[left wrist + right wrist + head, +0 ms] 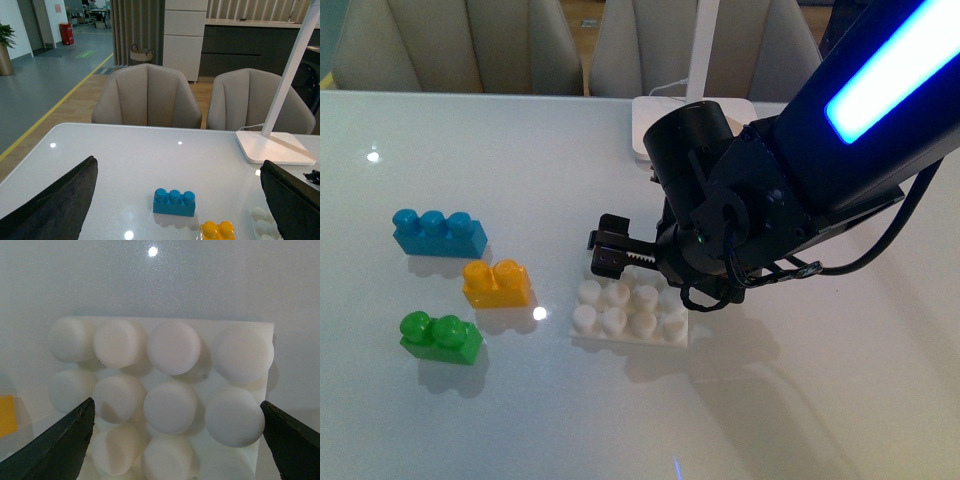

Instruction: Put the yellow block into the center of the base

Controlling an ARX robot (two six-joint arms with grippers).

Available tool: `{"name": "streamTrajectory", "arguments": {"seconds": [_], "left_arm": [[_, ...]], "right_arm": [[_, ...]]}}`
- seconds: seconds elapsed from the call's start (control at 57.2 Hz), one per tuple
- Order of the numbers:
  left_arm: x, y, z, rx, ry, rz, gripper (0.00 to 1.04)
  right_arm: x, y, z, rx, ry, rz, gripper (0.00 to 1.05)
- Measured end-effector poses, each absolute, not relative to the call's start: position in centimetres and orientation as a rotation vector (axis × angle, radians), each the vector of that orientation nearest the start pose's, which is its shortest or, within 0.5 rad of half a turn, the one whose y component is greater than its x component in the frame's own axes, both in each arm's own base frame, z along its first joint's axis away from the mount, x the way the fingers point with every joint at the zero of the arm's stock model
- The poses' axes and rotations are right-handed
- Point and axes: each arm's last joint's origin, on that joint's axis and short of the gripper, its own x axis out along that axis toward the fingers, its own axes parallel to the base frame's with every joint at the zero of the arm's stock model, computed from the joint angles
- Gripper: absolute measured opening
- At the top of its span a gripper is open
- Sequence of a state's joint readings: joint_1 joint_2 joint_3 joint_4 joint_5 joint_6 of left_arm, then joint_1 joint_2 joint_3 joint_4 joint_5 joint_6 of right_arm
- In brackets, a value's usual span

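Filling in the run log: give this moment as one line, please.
right gripper: open, above base | left gripper: open, empty | yellow block: on table, left of base, not grasped

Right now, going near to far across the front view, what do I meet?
green brick → yellow block → blue brick → lamp foot
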State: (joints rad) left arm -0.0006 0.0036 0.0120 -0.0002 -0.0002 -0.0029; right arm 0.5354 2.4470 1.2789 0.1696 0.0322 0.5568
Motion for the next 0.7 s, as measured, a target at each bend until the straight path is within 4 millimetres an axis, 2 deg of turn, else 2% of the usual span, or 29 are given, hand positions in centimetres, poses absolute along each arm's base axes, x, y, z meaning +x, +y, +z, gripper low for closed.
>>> {"name": "streamTrajectory", "arguments": {"seconds": [0.262,0.402,0.49,0.542,0.595,0.647,0.699], "left_arm": [[9.7,0.0,16.7,-0.003,-0.008,0.000,0.97],[9.7,0.0,16.7,-0.003,-0.008,-0.001,0.97],[9.7,0.0,16.7,-0.003,-0.008,-0.001,0.97],[9.7,0.0,16.7,-0.003,-0.008,0.000,0.97],[9.7,0.0,16.7,-0.003,-0.008,0.000,0.97],[9.7,0.0,16.7,-0.003,-0.008,0.000,0.97],[9.7,0.0,16.7,-0.003,-0.008,0.000,0.97]], "right_arm": [[36.4,20.1,-0.6,0.242,1.041,0.158,0.96],[35.2,16.9,0.8,0.268,1.007,0.104,0.96],[35.0,14.8,3.7,0.282,0.917,0.078,0.96],[34.7,12.5,7.6,0.298,0.786,0.070,0.96],[34.0,10.7,10.4,0.299,0.687,0.064,0.96],[32.9,8.9,12.9,0.282,0.604,0.045,0.96],[32.0,7.6,14.2,0.263,0.552,0.027,0.96]]}}
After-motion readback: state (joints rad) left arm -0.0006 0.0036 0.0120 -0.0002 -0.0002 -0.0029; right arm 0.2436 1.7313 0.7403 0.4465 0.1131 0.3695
